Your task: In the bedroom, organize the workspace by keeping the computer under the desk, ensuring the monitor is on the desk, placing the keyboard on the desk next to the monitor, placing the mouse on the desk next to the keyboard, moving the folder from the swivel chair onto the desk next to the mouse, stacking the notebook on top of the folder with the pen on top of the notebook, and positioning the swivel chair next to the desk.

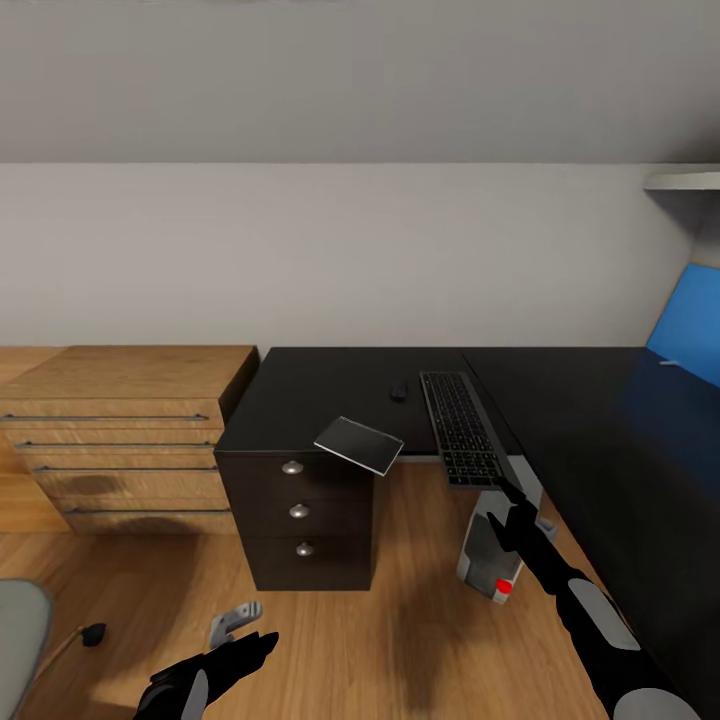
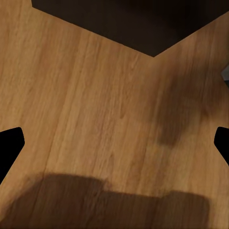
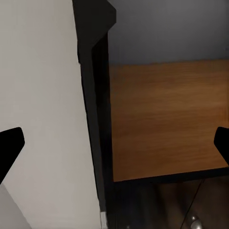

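Black desk point(image 1: 330, 385) top runs from the middle of the head view out to 3 o'clock, where the monitor's blue screen rises against the pale wall. On it the keyboard point(image 1: 461, 427) lies lengthwise, its near end jutting over the front edge. A small dark mouse point(image 1: 398, 391) sits just beside it at 9 o'clock, apart from the keys. At 7 o'clock from the mouse, a thin dark rectangular notebook point(image 1: 359, 445) hangs tilted over the desk's corner, above the black drawer unit point(image 1: 300, 515).

Below the keyboard's near end stands the computer point(image 1: 485, 555), a pale tower on the wooden floor point(image 1: 400, 620) with a red spot low on its front. The right gripper point(image 1: 507, 510) is in front of it, fingers spread and holding nothing. At 7 o'clock the left gripper point(image 1: 250, 650) hangs above the floor, also spread and empty.

A light wooden drawer chest point(image 1: 120, 430) stands at 9 o'clock. The swivel chair point(image 1: 20, 625) shows its grey seat edge at 8 o'clock.
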Available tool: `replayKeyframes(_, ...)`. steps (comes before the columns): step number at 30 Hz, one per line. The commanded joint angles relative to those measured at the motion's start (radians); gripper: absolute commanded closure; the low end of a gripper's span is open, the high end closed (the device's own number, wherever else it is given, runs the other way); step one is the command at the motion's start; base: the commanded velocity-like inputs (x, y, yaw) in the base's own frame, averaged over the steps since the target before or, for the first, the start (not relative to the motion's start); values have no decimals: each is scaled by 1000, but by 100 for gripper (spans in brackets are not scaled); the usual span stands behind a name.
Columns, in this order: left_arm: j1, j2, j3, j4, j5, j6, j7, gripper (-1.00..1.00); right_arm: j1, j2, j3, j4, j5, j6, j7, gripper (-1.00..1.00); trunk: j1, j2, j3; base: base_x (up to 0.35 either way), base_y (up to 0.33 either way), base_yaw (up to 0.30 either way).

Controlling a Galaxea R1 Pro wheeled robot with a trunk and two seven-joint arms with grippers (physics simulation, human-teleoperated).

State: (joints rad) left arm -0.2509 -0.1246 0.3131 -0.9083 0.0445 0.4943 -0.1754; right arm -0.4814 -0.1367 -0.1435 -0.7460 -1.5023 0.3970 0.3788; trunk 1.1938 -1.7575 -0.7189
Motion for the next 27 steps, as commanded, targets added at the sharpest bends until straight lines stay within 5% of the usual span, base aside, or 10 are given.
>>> replayKeyframes(1,-1,-1,5,-1,5,7,-4,-100,-1,0,-2,1,-7,8,0,-100,0,0,-1,0,0,0)
replayKeyframes(27,-1,2,20,-1,3,4,-5,-100,-1,1,-2,1,-7,8,0,-100,0,0,-1,49,15,0)
